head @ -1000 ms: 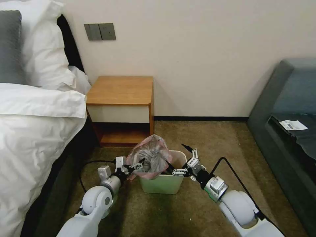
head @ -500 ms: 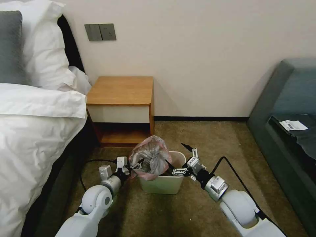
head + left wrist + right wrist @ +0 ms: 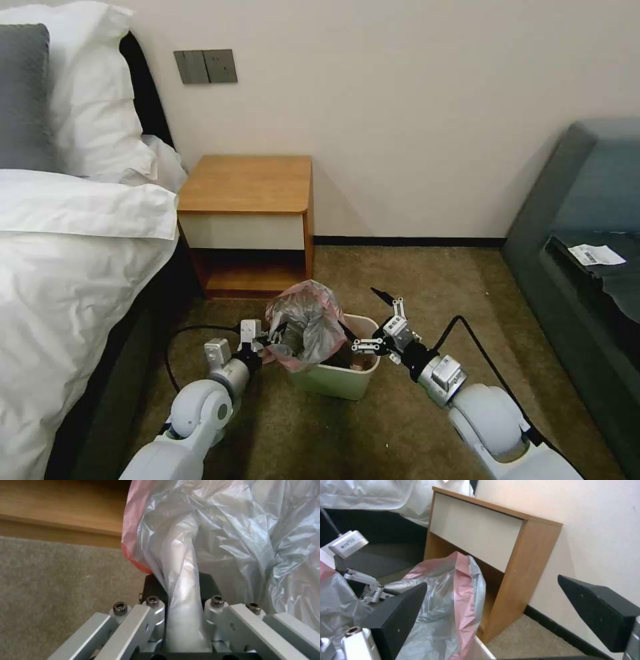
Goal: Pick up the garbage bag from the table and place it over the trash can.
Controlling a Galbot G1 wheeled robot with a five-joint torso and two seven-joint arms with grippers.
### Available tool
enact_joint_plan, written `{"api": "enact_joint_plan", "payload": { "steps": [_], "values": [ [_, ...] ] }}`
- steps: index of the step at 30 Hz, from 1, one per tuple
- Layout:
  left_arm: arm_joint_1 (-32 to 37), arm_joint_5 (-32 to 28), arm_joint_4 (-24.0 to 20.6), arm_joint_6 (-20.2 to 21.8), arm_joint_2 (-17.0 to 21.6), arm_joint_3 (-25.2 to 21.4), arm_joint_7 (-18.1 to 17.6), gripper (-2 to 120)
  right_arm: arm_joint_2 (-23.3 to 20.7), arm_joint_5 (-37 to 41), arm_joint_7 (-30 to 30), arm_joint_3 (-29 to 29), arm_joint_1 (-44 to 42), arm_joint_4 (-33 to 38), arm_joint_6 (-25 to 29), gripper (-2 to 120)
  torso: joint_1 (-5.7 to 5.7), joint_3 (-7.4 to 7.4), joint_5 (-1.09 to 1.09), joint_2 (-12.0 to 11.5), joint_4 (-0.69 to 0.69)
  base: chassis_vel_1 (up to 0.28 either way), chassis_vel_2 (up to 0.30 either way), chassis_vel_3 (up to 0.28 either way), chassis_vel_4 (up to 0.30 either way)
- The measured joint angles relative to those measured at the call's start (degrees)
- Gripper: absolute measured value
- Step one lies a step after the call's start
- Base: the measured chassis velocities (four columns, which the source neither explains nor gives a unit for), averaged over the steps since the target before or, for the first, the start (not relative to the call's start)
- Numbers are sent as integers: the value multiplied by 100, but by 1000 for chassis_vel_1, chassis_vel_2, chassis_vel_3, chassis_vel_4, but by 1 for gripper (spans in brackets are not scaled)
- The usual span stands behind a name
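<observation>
The garbage bag [image 3: 305,321] is a crinkled grey bag with pink edging, bunched over the left part of the cream trash can [image 3: 337,381], which stands upright on the carpet. My left gripper [image 3: 275,333] is shut on a fold of the garbage bag [image 3: 186,562], which runs between its fingers [image 3: 151,590]. My right gripper [image 3: 360,313] stands open over the can's right rim, one finger [image 3: 398,620] beside the garbage bag [image 3: 453,597], gripping nothing. The table [image 3: 247,183] stands behind the can, its top bare.
A bed with white bedding [image 3: 67,253] fills the left side. A dark grey sofa [image 3: 587,220] with a paper slip [image 3: 593,254] is at the right. A black cable [image 3: 193,330] lies on the carpet by the left arm. Open carpet lies right of the can.
The left gripper has closed on the bag. The trash can has stayed upright. The right gripper has stayed open by the rim.
</observation>
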Motion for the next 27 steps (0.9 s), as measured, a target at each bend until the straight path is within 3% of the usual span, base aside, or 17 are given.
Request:
{"api": "enact_joint_plan", "payload": {
  "steps": [8,11,17,23,27],
  "values": [
    [170,296,-7,-414,-133,-124,-156,11,37,-1,14,-41,23,0,2,100,0,2,-2,-2,-2,0,0,0,0],
    [352,399,-241,-552,-207,-235,-217,11,63,-9,24,-67,35,0,18,100,2,6,-13,-4,-7,0,0,0,0],
    [636,690,-708,-796,-341,-322,-242,10,125,-27,55,-135,70,-7,49,100,2,5,-7,-5,-3,0,0,0,0],
    [981,1081,-1270,-1081,-530,-332,-355,10,232,68,644,-405,162,131,58,100,2,3,-5,-5,-3,0,0,0,0],
    [1147,1283,-1407,-1281,-569,-338,-386,10,309,255,803,-542,212,275,80,100,2,3,-4,-4,-2,0,0,0,0]
  ]
}}
